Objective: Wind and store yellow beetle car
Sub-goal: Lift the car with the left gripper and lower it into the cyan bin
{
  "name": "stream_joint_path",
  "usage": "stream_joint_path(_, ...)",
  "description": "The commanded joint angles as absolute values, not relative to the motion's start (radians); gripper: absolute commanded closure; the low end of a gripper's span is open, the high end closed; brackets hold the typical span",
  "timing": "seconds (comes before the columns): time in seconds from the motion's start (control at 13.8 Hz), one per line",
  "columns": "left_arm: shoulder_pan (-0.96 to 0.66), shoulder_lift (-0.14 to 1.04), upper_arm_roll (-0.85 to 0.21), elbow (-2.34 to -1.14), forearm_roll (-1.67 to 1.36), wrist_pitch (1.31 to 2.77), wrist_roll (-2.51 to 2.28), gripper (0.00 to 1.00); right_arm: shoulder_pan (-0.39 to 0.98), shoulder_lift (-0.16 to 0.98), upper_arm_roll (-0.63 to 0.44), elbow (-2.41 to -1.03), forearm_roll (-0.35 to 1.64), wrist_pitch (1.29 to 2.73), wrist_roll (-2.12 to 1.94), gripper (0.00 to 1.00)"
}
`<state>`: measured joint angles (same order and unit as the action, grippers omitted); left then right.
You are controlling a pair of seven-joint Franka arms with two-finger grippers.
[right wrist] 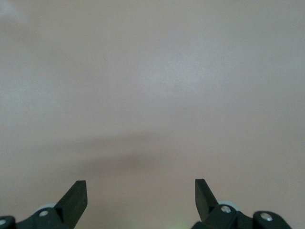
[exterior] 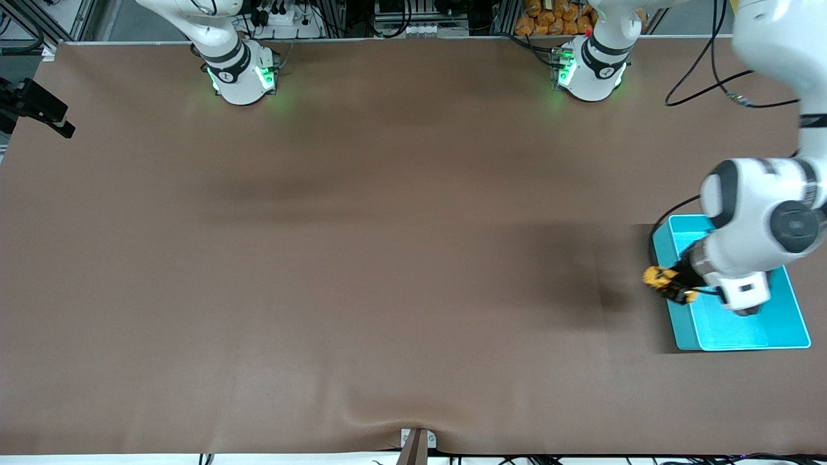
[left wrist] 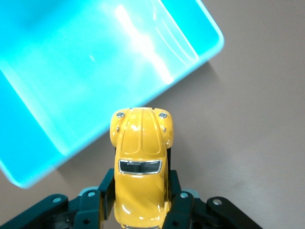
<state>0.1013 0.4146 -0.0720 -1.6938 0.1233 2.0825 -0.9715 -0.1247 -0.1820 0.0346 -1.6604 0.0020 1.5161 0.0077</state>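
The yellow beetle car is held in the air by my left gripper, which is shut on its sides. It hangs over the rim of the turquoise bin, at the bin's side toward the right arm's end of the table. In the left wrist view the car sits between the dark fingers, its nose over the table just beside the bin's rim. The bin looks empty. My right gripper is open and empty over bare table; it is at the left edge of the front view.
A black cable loops on the table near the left arm's base. My black right gripper juts in at the right arm's end. A small bracket sits at the table's front edge.
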Motion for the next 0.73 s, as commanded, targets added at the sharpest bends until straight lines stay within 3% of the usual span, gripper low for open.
stream_joint_path(0.0,0.182,0.419,-0.081,-1.602,0.097,1.976,-0.749,1.0,-0.1,-0.137,0.008,-1.586,0.003,1.471,0.026,0.0)
stream_joint_path(0.65,0.321,0.55,-0.077,-1.508,0.086,1.976,-0.183,1.0,-0.101,-0.029,0.008,-1.431,0.005,1.351,0.032,0.0)
